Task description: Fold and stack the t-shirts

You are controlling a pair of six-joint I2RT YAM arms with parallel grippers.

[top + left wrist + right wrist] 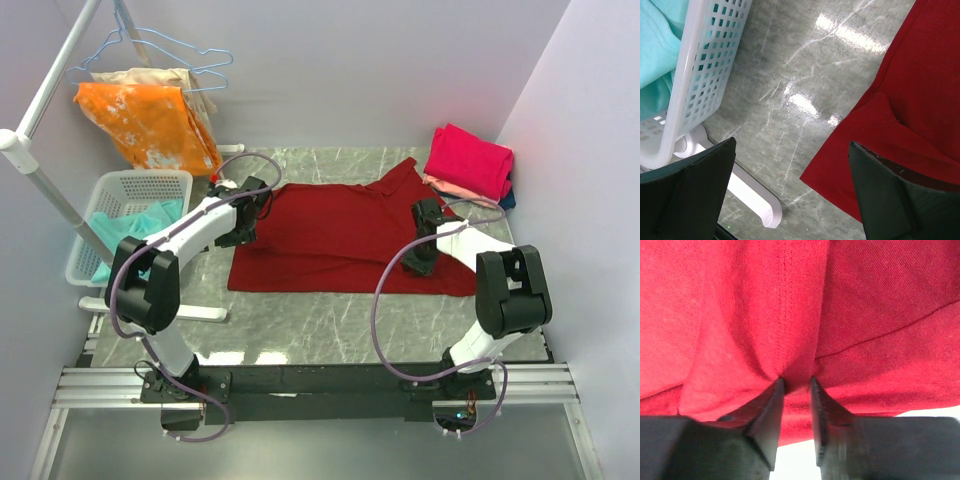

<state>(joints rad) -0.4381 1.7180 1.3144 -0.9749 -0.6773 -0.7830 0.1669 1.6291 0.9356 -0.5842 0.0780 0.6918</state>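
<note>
the right gripper (796,385) pinches narrow on a thin ridge of the red shirt (850,300), a bite that could slip under pull. the left gripper (792,150) gapes wide, shirt corner beside one finger, and may close on table (790,75).

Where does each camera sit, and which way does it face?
Top external: above and behind, looking down on the table; left arm and right arm show.
Left wrist: looks down past the open left gripper at basket, table, maroon t-shirt edge.
Right wrist: close on that t-shirt, right gripper pinching a fold.
Shared: all three see the maroon t-shirt.
</note>
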